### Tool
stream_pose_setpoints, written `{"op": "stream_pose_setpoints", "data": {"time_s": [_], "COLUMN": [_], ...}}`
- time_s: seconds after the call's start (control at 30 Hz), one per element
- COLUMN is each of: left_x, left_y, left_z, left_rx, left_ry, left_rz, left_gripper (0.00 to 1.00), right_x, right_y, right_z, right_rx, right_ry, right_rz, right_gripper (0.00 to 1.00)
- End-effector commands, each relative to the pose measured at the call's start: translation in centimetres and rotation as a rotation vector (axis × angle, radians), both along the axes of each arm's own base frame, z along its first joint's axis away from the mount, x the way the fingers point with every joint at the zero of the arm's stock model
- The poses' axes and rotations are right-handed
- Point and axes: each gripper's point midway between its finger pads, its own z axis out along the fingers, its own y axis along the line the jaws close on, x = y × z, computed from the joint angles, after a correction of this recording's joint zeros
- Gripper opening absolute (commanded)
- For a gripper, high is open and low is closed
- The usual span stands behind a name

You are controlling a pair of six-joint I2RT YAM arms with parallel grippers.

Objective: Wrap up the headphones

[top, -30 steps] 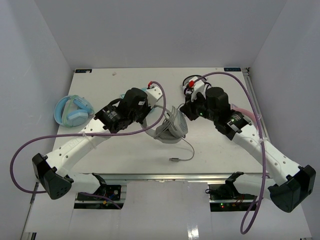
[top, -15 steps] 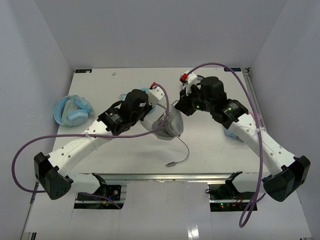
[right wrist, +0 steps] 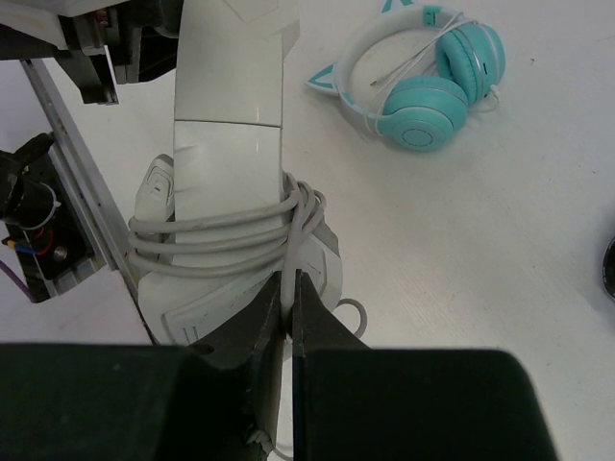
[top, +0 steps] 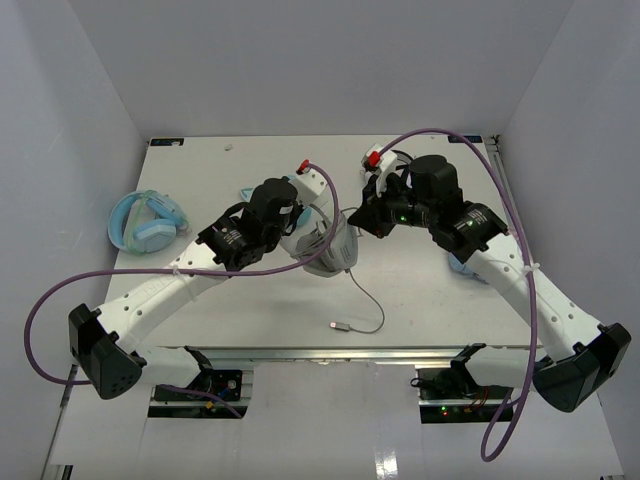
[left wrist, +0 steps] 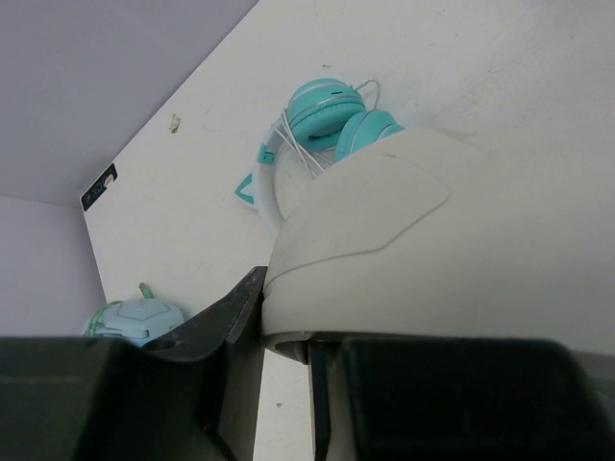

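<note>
The white worktop (top: 250, 300) is carrying every item in the scene except the light grey headphones. The left arm (top: 160, 285) and right arm (top: 520, 290) are both reaching inward and meeting near the worktop's centre. The left claw (left wrist: 288, 336) is closing on the light grey headphones (top: 325, 245), gripping them by the headband and holding them between the two arms at mid-worktop. In the right wrist view, the headband is standing upright above the right claw (right wrist: 286, 288). A teal pair of headphones (right wrist: 423, 82) is lying on the worktop just behind the left claw. A pale blue pair (top: 147, 222) is resting at the worktop's left edge, well apart from the arms. The thin grey cable (right wrist: 211, 235) is sitting in several loops around the headband. The right claw is pinching the cable just below these loops, its jaws nearly touching. The cable's free end is trailing toward the near edge, with the plug (top: 338, 325) lying flat on the worktop.
</note>
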Motion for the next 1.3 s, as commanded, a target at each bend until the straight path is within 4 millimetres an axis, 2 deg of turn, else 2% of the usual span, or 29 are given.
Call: {"op": "stream_pose_setpoints", "data": {"time_s": [0.0, 0.33, 0.9, 1.07, 1.27], "left_x": [0.1, 0.3, -0.2, -0.3, -0.2], "left_y": [2.9, 3.3, 1.9, 1.4, 1.3], "left_z": [0.6, 0.5, 1.0, 1.6, 0.8], "left_rx": [0.050, 0.049, -0.099, -0.189, -0.250], "left_ry": [-0.039, -0.044, -0.016, 0.013, 0.085], "left_rz": [0.109, 0.153, 0.141, 0.185, 0.296], "left_gripper": [0.00, 0.00, 0.00, 0.00, 0.00], "right_x": [-1.3, -4.1, -4.1, -3.9, -4.5], "right_y": [0.6, 2.1, 4.1, 4.2, 4.4], "right_z": [4.3, 5.4, 3.3, 2.2, 1.9], "right_rx": [0.115, 0.214, 0.270, 0.278, 0.326], "right_ry": [-0.104, -0.071, 0.029, 0.061, 0.095], "right_rz": [0.084, 0.253, 0.324, 0.307, 0.306], "right_gripper": [0.08, 0.09, 0.16, 0.16, 0.16]}}
